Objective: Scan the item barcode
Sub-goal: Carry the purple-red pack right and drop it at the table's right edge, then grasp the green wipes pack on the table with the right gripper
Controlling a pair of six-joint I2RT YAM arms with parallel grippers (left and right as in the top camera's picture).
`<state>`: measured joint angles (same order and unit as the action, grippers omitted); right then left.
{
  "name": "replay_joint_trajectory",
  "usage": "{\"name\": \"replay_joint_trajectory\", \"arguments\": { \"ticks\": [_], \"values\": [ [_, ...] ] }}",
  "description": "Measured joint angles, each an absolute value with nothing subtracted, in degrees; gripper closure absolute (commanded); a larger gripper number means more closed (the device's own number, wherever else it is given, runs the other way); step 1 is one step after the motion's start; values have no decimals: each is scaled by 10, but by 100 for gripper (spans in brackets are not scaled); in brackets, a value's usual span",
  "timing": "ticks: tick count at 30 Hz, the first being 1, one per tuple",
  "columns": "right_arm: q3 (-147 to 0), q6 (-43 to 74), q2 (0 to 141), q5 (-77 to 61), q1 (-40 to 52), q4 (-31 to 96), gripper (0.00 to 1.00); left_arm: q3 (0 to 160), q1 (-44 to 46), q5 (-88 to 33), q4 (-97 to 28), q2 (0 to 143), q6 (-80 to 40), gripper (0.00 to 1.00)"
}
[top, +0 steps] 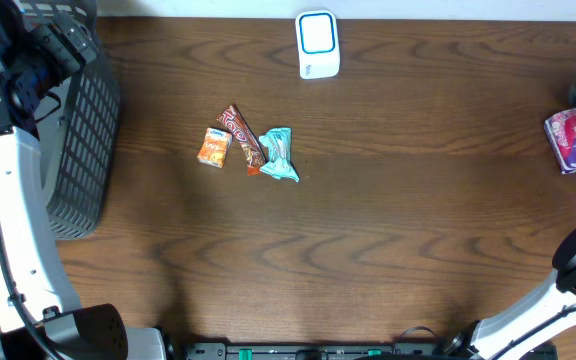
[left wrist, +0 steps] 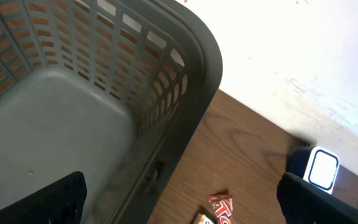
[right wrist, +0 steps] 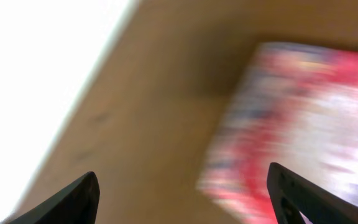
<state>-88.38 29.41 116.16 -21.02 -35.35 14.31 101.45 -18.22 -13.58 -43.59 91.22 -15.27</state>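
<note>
A dark wooden table (top: 418,230) is seen from above, with a robot arm at each side.

The right gripper (right wrist: 182,177) has its fingers spread apart and clamps nothing. A pink and purple snack packet (right wrist: 303,124), the item just put down, lies flat on the wood just ahead of the fingertips, nearer the right finger than the left. This close view is blurred, so it is unclear whether either pad touches the packet.

The left gripper (left wrist: 180,177) is also spread wide and carries nothing. It hangs over a grey mesh basket (left wrist: 191,56), whose floor lies below and beyond its left finger.

A white scanner (top: 318,45) stands well away from the right fingers. From the left wrist it shows beyond the right finger. An orange packet (top: 213,147), a chocolate bar (top: 242,135) and a teal wrapper (top: 279,155) lie together between the two arms.

The step in hand looks to be leaving the pink packet, just released. The next item should be centred between both fingers before they close. The pinch is best taken at an edge, so that the pads do not cover the printed code, whose place cannot be seen here. A soft packet will likely crumple, so a light, firm grip would keep its face flat for the scanner window.
</note>
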Motion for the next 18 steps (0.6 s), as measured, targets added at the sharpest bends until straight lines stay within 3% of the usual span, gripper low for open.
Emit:
{"name": "replay_joint_trajectory", "arguments": {
  "ticks": [4, 9, 13, 18],
  "values": [
    [-932, 286, 1162, -330, -316, 137, 15, 1014, -182, -136, -436, 912, -152, 2],
    [-946, 248, 1161, -421, -196, 196, 22, 1014, -182, -136, -436, 912, -152, 2],
    [-945, 190, 1161, -374, -60, 279, 33, 1014, -182, -136, -436, 912, -153, 2],
    [-941, 158, 1161, -239, 115, 316, 38, 1014, -182, -136, -436, 912, -152, 2]
  ]
}}
